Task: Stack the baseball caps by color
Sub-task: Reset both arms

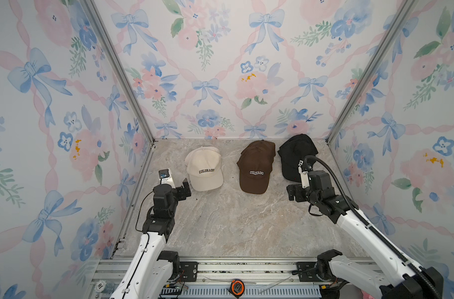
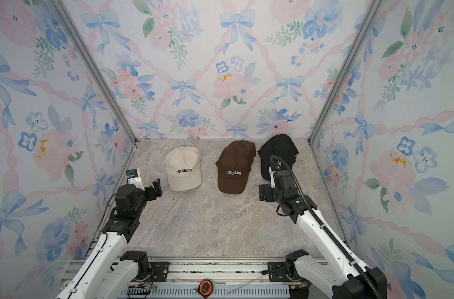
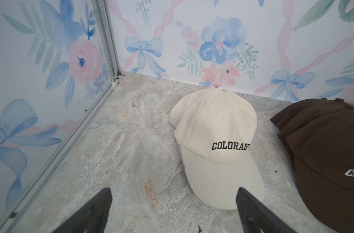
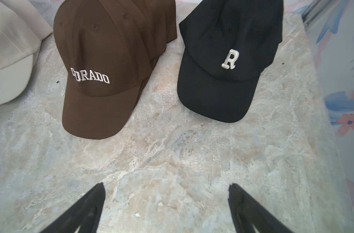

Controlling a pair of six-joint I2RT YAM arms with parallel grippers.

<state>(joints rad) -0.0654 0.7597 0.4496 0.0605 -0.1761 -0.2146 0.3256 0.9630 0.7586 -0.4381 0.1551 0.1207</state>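
Near half of the table is bare; three cap stacks line its far edge.
Left gripper at 9 o'clock, right gripper at 3 o'clock, each with fingers spread wide over bare marble. Beyond them: cream caps at 11 o'clock, well off the left wall; brown caps at 12, open lane between; black caps at 1 o'clock, just beside the brown, near the corner post.
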